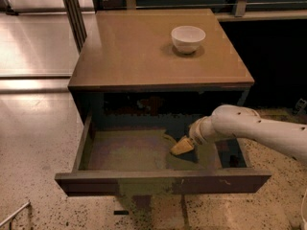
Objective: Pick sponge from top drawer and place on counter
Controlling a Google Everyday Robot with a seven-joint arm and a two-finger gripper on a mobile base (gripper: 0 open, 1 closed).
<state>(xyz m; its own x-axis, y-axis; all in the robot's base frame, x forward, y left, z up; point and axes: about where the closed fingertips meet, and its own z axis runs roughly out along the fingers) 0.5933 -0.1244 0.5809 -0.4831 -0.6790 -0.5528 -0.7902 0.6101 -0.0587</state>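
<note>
The top drawer (163, 182) is pulled open and shows its greenish-tan floor (124, 150). My white arm (240, 126) reaches in from the right. My gripper (181, 146) is low inside the drawer at its middle right, seen as a yellow-tan wedge at the arm's tip. A dark patch (191, 156) lies on the floor right under it. I cannot tell whether that patch is the sponge or a shadow, and no sponge shows clearly. The tan-brown counter (144, 51) lies above the drawer.
A white bowl (188, 38) stands on the counter at the back right. Speckled floor (33, 143) surrounds the cabinet. A metal post (73, 8) rises at the back left. Dark space lies to the right behind the arm.
</note>
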